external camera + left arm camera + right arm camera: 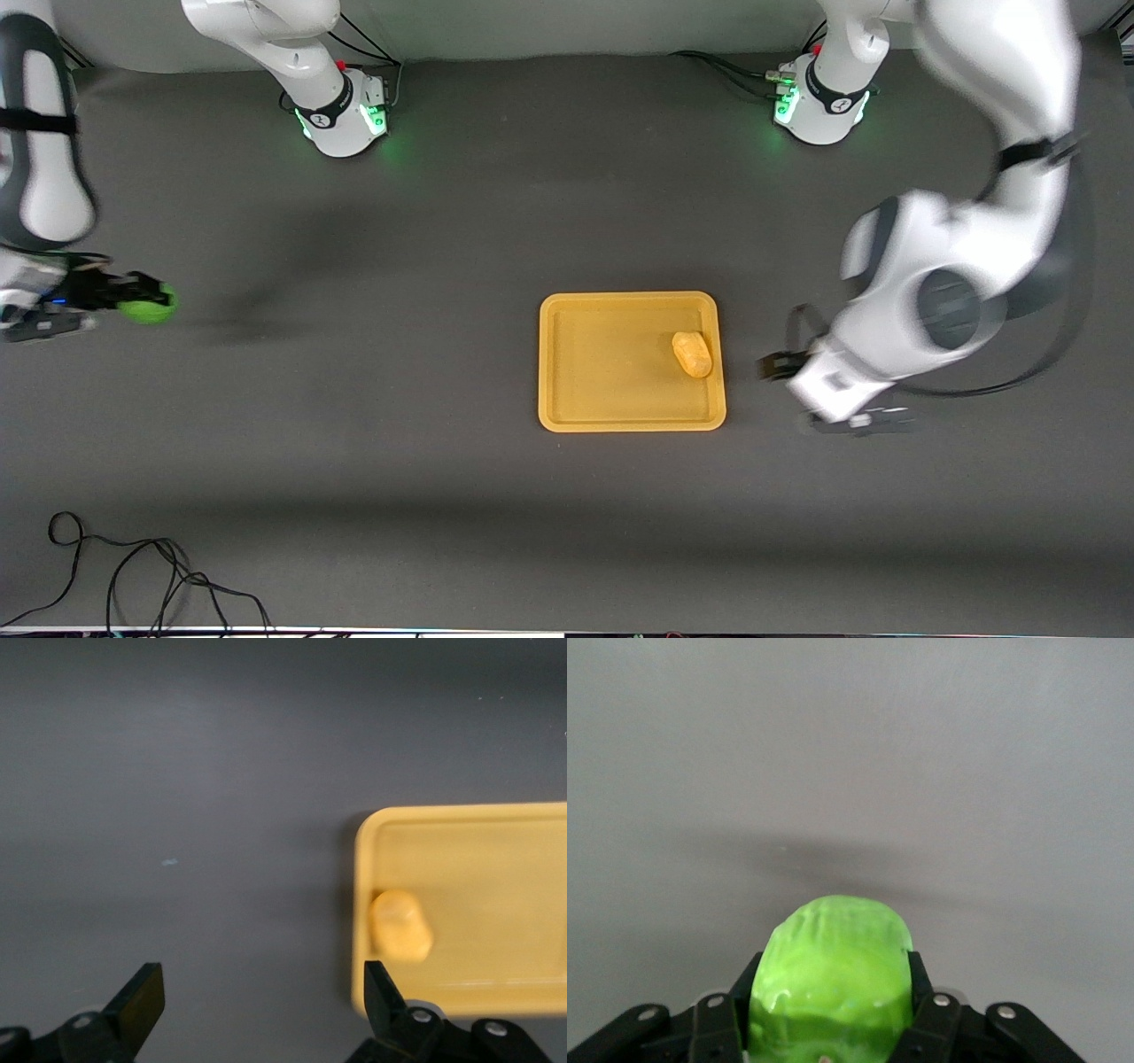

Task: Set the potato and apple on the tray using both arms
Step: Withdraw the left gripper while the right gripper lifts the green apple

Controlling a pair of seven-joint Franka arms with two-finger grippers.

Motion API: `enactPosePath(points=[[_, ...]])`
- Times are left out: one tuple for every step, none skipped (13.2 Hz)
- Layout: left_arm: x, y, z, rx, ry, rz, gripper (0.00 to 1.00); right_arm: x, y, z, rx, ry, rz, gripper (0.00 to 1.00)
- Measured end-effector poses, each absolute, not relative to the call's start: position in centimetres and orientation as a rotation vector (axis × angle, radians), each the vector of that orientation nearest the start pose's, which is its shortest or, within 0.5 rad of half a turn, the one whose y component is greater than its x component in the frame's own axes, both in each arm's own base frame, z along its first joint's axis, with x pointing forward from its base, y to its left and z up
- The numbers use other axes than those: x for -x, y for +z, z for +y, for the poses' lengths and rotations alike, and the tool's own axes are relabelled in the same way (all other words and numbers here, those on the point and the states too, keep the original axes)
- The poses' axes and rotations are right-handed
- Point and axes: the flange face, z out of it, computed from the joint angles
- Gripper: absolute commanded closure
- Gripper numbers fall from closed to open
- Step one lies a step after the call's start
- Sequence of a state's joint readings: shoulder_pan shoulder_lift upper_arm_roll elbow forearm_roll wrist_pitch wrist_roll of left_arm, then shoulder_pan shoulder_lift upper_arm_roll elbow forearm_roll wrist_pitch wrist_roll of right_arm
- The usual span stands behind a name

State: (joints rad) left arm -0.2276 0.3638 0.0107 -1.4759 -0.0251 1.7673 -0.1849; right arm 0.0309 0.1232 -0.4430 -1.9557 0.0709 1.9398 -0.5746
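The potato lies inside the tray, close to the rim on the left arm's end, and the tray sits on the dark bench a little toward that same end. Just off that rim, over bare bench, hangs the left gripper with its fingers spread wide and nothing between them. Well away from the tray, at the right arm's end, the right gripper has its fingers clamped on the green apple above the bench; I can read no writing on anything.
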Motion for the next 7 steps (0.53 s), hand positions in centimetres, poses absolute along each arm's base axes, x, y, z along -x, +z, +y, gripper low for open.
enactPosePath(points=[[-64.1, 49.1, -11.4, 3.127, 0.098, 0.062, 0.0, -53.7, 44.6, -21.1, 3.071, 0.14, -0.222, 0.61], [-63.5, 51.2, -8.6, 3.106, 0.092, 0.075, 0.0, -54.8, 47.7, -20.2, 3.083, 0.114, -0.238, 0.61], [-62.7, 53.0, -6.2, 3.095, 0.097, 0.099, 0.0, -55.6, 50.4, -19.2, 3.096, 0.091, -0.25, 0.61], [-62.0, 54.4, -4.3, 3.092, 0.104, 0.134, 0.0, -56.3, 52.7, -18.0, 3.107, 0.067, -0.258, 0.61], [-61.4, 55.7, -2.8, 3.093, 0.097, 0.167, 0.0, -57.1, 54.7, -16.1, 3.117, 0.041, -0.268, 0.61], [-60.9, 56.8, -1.6, 3.093, 0.08, 0.191, 0.0, -57.9, 56.0, -13.9, 3.125, 0.014, -0.278, 0.61], [-60.5, 57.8, -0.8, 3.093, 0.059, 0.211, 0.0, -58.6, 56.7, -11.4, 3.131, -0.002, -0.281, 0.61]])
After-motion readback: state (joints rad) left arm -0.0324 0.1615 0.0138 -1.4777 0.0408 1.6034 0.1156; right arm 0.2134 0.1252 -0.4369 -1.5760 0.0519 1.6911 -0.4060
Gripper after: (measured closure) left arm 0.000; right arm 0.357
